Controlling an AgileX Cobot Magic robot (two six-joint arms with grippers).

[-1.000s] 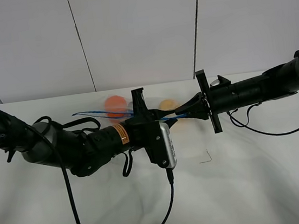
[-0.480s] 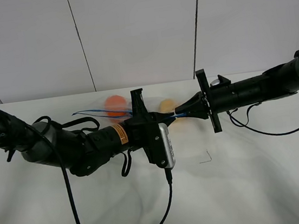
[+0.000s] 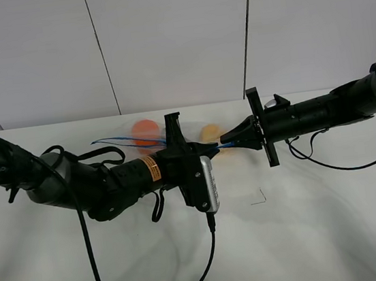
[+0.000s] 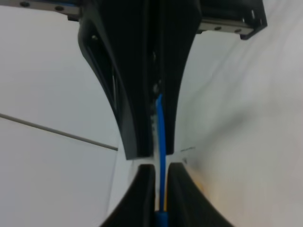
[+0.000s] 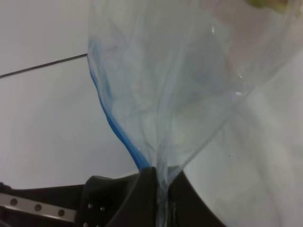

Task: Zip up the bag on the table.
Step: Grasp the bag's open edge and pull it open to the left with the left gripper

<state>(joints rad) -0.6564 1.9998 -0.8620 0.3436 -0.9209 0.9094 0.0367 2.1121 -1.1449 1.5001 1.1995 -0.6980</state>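
Left gripper [image 4: 161, 171]: jaws closed, pinching the blue zipper strip [image 4: 160, 127] of the bag [image 5: 189, 85]. Right gripper [image 5: 158, 176]: jaws closed on a gathered end of the same bag, beside the strip. The two grippers meet tip to tip, almost touching, with the strip running taut between them.

The table [image 3: 322, 227] offers broad white surface toward its near edge and both side edges. The near area is crossed by a black cable [image 3: 212, 254] hanging from the left arm, and a thin dark mark [image 3: 258, 197] lies close by.

The bag sits behind the left gripper, near the middle of the table's far edge. An orange fruit [image 3: 145, 128] and a yellowish fruit [image 3: 209, 132] show through it. The left gripper's body hides part of the bag from above. A pale panelled wall [image 3: 175, 39] rises beyond the far edge.
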